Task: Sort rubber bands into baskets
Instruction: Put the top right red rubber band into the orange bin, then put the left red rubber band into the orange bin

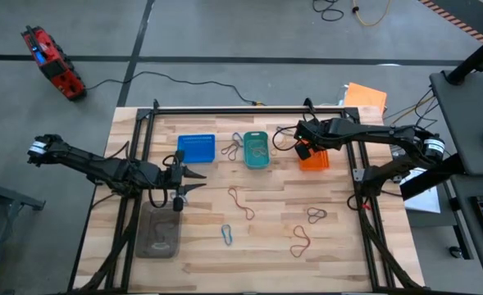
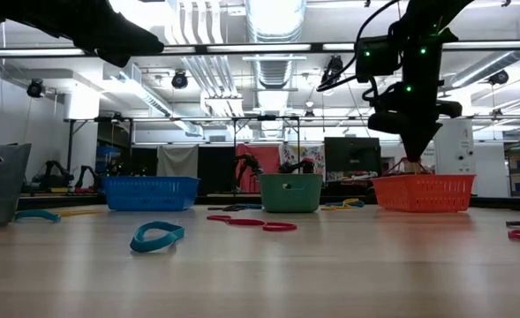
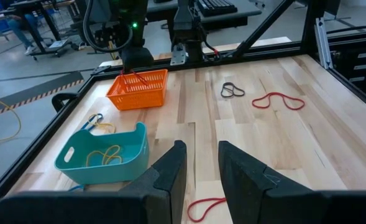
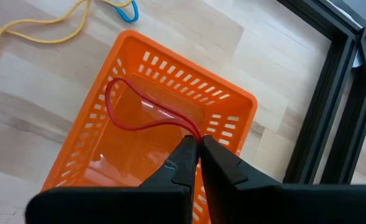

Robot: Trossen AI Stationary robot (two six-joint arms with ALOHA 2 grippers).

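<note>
My right gripper [image 1: 307,149] hangs over the orange basket [image 1: 315,160], pointing down into it, shut on a red rubber band [image 4: 142,115]; it also shows in the low view [image 2: 416,146]. My left gripper [image 1: 198,181] is open and empty above the table's left middle, near the blue basket [image 1: 196,148]. The teal basket [image 1: 256,150] holds yellow bands [image 3: 105,154]. Loose bands lie on the table: red [image 1: 241,202], blue [image 1: 227,235], red [image 1: 300,242], dark [image 1: 316,215]. My right gripper pinches one end of the red band's loop [image 4: 192,129] between its two fingertips, coming from above and pointing down. The rest of the loop hangs slack below the fingers, inside the orange basket [image 4: 170,81].
A clear grey container [image 1: 157,231] stands at the near left. More bands lie between the blue and teal baskets [image 1: 233,147]. A black frame [image 1: 249,109] runs along the table's far edge and sides. A red band [image 3: 204,208] lies ahead of my left gripper.
</note>
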